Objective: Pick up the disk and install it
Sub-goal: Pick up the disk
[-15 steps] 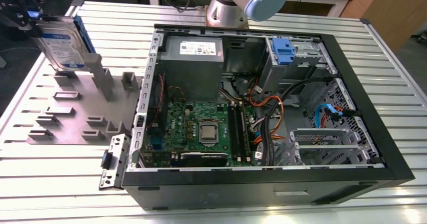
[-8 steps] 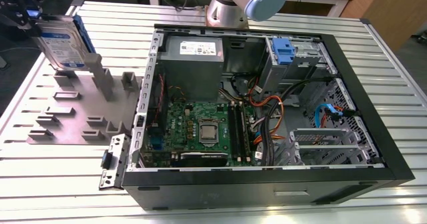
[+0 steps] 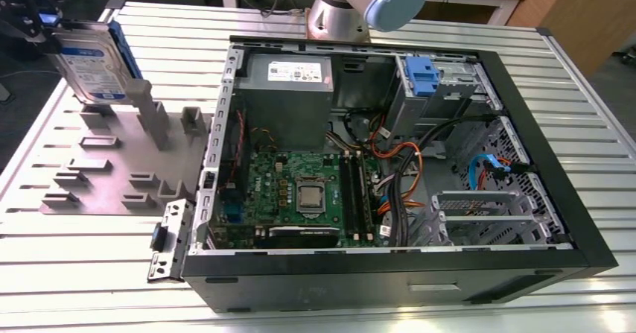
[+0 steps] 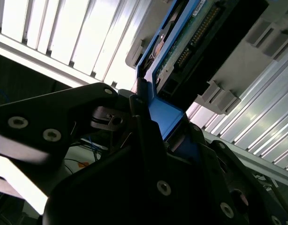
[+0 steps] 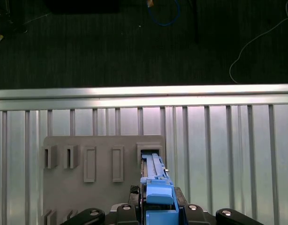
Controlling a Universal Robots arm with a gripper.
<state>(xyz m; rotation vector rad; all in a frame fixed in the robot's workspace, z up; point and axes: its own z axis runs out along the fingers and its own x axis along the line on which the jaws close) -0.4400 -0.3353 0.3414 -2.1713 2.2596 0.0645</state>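
The disk (image 3: 91, 61) is a silver-grey drive with a white-and-blue label and blue side rails. It stands on edge at the exterior view's far left, over the grey slotted fixture (image 3: 109, 162). My black gripper (image 3: 42, 21) is shut on its upper end. In the first wrist view the disk's blue rail (image 5: 155, 185) runs from my gripper (image 5: 155, 208) down to a fixture slot (image 5: 151, 152). I cannot tell whether the lower end has cleared that slot. The second wrist view shows the blue rail (image 4: 168, 117) clamped in my gripper (image 4: 158, 124).
An open black computer case (image 3: 556, 162) lies on the slatted aluminium table (image 3: 100, 273), with a motherboard (image 3: 298, 191), cables and a drive bay with a blue latch (image 3: 422, 76). A grey power supply box (image 3: 288, 72) sits at the back. The arm's base (image 3: 348, 5) stands behind the case.
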